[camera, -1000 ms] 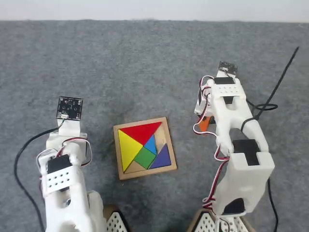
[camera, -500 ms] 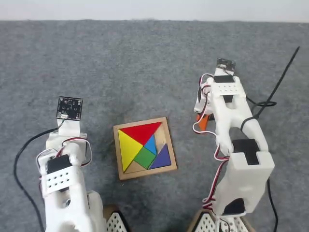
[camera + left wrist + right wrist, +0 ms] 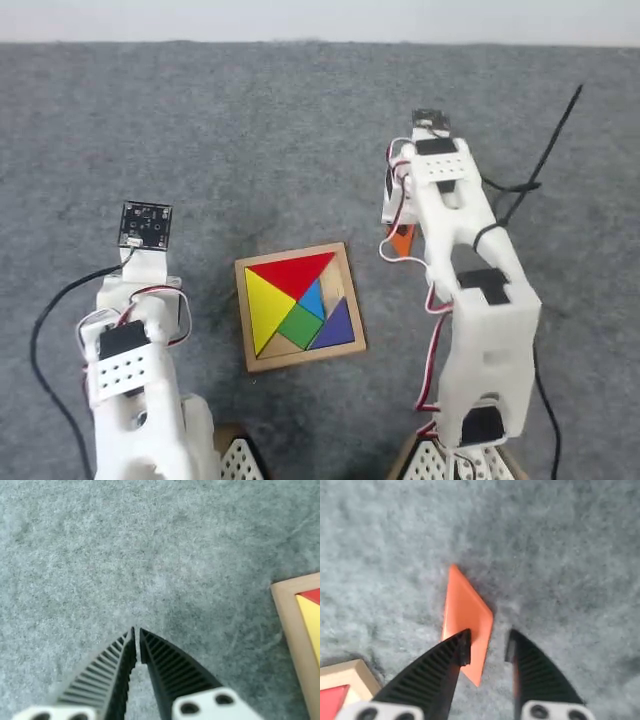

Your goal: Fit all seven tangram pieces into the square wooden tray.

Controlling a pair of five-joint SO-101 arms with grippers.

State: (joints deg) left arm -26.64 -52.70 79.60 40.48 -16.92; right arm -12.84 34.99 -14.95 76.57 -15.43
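1. The mat (image 3: 250,120) is a grey, fuzzy, felt-like cloth that covers the table
2. The tray (image 3: 290,253) is square, of pale wood with a raised rim. It lies flat on the mat between the two arms, turned a little askew
3. Five flat, smooth painted pieces sit inside it: a red triangle (image 3: 296,273) along the far rim, a yellow triangle (image 3: 262,308) on the left, a small blue piece (image 3: 313,298) in the middle, a green square (image 3: 299,325) and a purple triangle (image 3: 335,325) toward the near right corner. Two patches of bare wood show, one by the right rim and one by the near rim
4. The orange piece (image 3: 467,615) is a thin, smooth parallelogram. It lies flat on the mat to the right of the tray and apart from it
5. The right arm (image 3: 470,290), of white plastic with looping cables, is stretched out from its base, with its wrist tipped down over the orange piece
6. The right gripper (image 3: 487,646) has black ribbed fingers parted a fair way and holds nothing. One tip is over the middle of the piece and the other is over bare mat. Whether the tip touches the piece cannot be told
7. The left arm (image 3: 130,350) is folded close to its base, to the left of the tray
8. The left gripper (image 3: 136,630) points down at the mat. Its ribbed fingers are closed almost tip to tip, with nothing between them, and a tray corner lies off to one side
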